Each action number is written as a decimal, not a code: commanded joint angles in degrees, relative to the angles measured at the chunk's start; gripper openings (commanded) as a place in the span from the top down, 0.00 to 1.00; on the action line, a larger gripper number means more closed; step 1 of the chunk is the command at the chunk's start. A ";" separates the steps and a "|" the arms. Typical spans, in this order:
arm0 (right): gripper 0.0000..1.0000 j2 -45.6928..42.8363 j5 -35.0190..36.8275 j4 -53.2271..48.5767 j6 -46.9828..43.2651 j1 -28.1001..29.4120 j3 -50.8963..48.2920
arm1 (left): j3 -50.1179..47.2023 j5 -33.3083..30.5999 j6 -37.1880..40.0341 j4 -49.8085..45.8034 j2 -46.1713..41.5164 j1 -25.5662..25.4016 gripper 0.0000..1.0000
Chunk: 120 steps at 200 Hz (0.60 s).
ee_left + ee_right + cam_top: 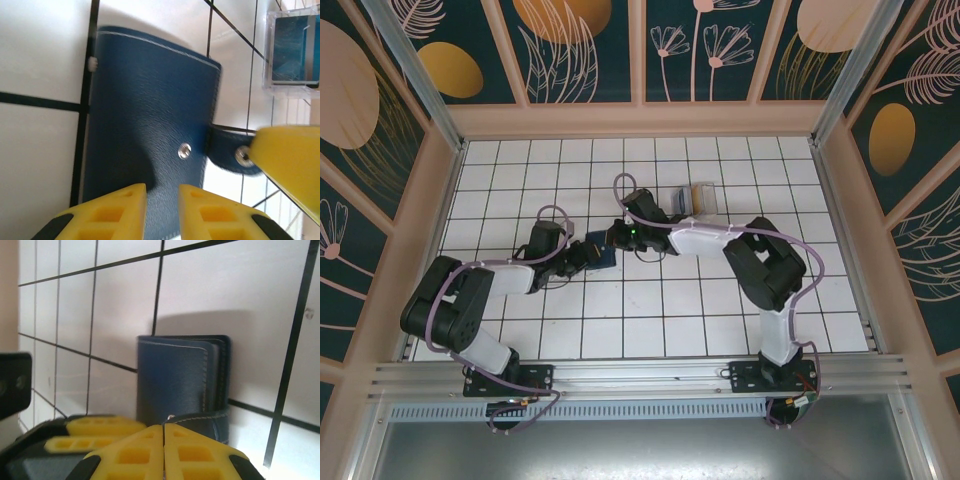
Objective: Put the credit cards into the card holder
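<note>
Card holder (150, 110) lies closed on the tiled surface (40, 60), between both arms. Right hand (164, 429) is pressed together on its clasp strap (224, 150) — likely to peel it open. Left hand (162, 195) is narrowly spread over the near edge — probably to pin it.

In the top view the left arm (470, 300) rises from the lower left, folds at the elbow and reaches right, while the right arm (765, 270) rises from the lower right, bends and stretches left, so the left gripper (588, 256) and the right gripper (613, 237) are just beside each other near the centre. In the left wrist view the left gripper (161, 192) has its fingers a little apart at the bottom edge. In the right wrist view the right gripper (164, 430) has its fingers pressed together, at the bottom middle.
</note>
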 commanded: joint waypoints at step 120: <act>0.92 5.14 2.19 -13.77 -10.15 1.02 11.68 | 3.24 -11.00 7.58 -14.19 -2.07 1.17 0.75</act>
